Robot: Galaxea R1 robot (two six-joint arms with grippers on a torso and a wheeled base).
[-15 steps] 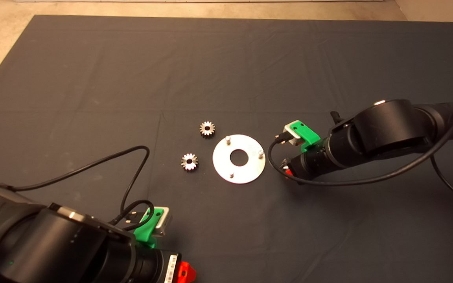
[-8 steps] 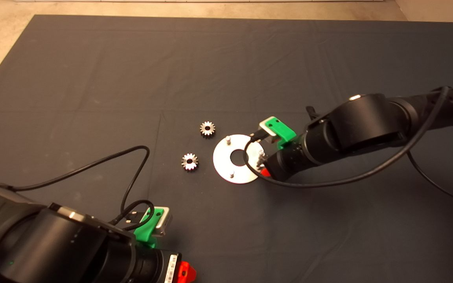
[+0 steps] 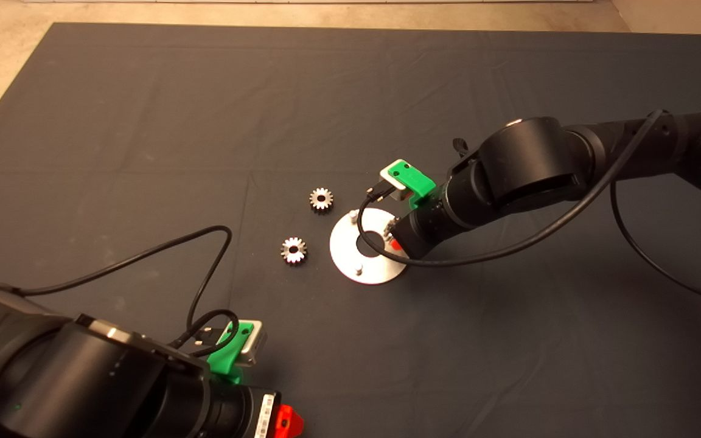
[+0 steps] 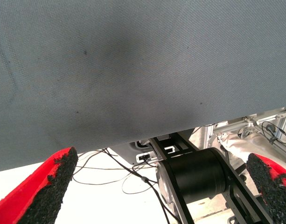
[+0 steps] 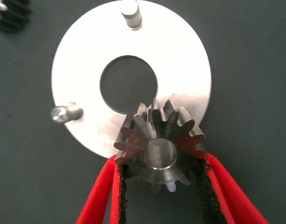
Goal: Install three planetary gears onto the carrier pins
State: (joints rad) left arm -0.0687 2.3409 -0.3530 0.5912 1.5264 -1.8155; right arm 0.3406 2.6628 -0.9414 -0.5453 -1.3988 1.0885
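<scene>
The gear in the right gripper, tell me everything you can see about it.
The gear is small, shiny steel, with blunt teeth all round, darker flanks and a round centre hole. The right gripper is shut on it, one black pad against each side. It is held flat, hole facing the wrist camera, over the rim of the silver disc, covering the spot where a third pin would stand; two pins show bare. It does not touch the disc. In the head view the arm hides part of it.
</scene>
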